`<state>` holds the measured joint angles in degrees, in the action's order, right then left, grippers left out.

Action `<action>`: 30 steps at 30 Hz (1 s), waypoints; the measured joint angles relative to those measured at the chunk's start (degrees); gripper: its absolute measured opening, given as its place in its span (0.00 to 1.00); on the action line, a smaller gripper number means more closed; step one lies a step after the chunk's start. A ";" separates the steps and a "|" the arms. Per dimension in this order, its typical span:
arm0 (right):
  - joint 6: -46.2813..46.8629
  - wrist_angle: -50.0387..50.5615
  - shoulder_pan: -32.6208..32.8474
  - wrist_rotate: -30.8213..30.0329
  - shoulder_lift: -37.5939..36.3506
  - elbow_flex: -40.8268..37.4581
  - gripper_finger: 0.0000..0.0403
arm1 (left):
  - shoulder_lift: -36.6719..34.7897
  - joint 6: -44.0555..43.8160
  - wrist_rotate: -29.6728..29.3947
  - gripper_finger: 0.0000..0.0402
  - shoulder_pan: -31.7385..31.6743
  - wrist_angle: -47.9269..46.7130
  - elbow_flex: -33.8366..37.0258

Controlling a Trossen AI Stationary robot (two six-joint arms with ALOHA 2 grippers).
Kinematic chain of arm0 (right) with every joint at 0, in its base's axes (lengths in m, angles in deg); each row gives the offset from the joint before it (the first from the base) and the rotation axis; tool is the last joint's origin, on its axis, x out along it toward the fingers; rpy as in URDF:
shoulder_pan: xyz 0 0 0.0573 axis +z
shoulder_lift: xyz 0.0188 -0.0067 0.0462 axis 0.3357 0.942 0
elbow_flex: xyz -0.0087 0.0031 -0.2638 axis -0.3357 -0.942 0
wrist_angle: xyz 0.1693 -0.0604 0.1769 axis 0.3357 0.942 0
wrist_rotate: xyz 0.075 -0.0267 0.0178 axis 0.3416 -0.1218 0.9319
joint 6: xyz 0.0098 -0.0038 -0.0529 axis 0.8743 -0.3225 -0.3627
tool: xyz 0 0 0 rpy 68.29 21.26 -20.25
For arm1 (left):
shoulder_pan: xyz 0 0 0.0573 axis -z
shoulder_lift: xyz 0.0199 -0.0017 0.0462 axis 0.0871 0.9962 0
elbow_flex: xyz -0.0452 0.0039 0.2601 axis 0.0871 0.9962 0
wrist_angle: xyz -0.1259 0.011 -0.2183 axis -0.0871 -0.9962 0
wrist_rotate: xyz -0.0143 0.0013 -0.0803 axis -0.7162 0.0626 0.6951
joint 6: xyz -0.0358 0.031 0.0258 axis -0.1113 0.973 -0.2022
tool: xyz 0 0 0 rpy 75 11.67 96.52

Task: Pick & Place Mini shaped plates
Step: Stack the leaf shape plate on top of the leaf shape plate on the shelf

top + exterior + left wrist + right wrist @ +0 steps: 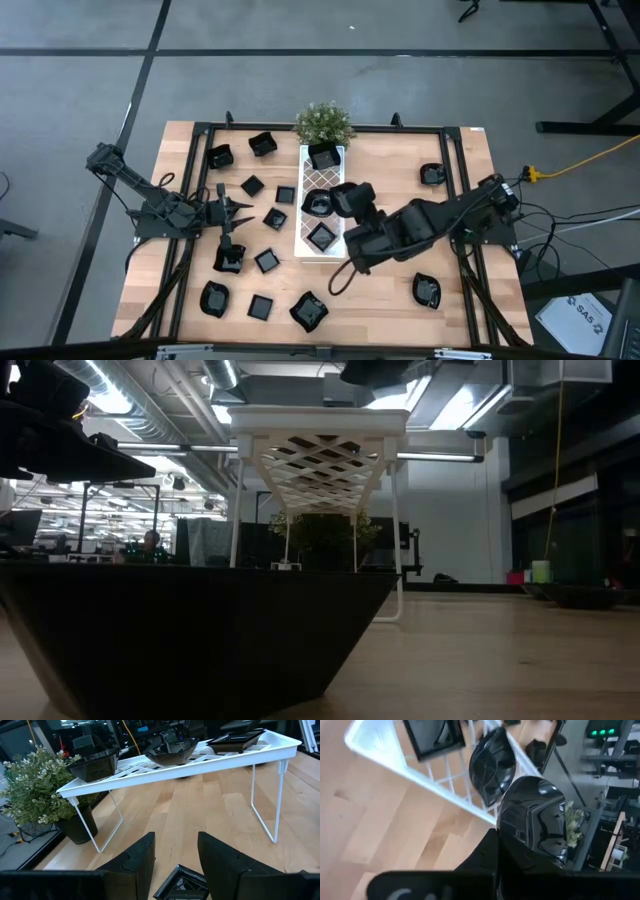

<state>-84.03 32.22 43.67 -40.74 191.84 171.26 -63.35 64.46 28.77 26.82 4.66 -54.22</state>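
A long white lattice tray (308,180) stands on thin legs mid-table and carries three black dishes: one at its far end (323,157), one in the middle (317,203) and one at its near end (321,237). My right gripper (351,207) is beside the tray's right edge, shut on a glossy rounded black dish (535,817). My left gripper (175,857) is open and low over the table left of the tray, with a square dish (182,882) on the table beyond its fingertips, untouched. Several more black dishes (260,306) lie on the table's left half. My right gripper holds the rounded dish by its near rim (506,837). The dish's own body hides where the fingers meet it. The dish is tilted and lifted clear, next to the tray's right edge (465,802) and the middle dish (492,765) on the tray.
A small green potted plant (323,122) stands at the tray's far end. Two dishes lie on the right half, one far (432,174) and one near (427,291). A black frame (455,160) runs along the table's edges. One dish (200,630) sits right before the low camera.
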 joint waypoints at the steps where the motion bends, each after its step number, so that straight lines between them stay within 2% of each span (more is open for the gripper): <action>1: 0.08 -0.83 0.02 -0.09 -0.76 -1.81 0.01 | -0.02 -0.01 0.01 0.36 0.00 0.00 -0.01; 7: -7.89 -14.52 0.04 -0.13 -9.12 -16.15 0.01 | -0.02 0.00 0.00 0.36 0.01 0.00 0.00; 12: -21.80 -22.71 -0.30 -0.30 -15.82 -26.11 0.01 | -0.01 0.00 0.00 0.36 0.00 0.00 -0.01; 17: -33.80 -32.39 -2.52 3.70 -20.44 -33.49 0.01 | -0.02 -0.01 -0.01 0.36 0.02 0.00 -0.01; 24: -43.56 -43.85 -7.09 10.06 -21.29 -37.56 0.01 | 0.00 0.00 0.00 0.36 0.00 -0.02 -0.01; 30: -45.02 -46.77 -11.69 19.58 -20.48 -37.59 0.01 | -0.02 -0.01 0.01 0.36 0.00 -0.02 -0.01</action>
<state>-129.05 -14.56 31.98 -21.16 171.36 133.67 -63.37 64.44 28.78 26.82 4.64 -54.23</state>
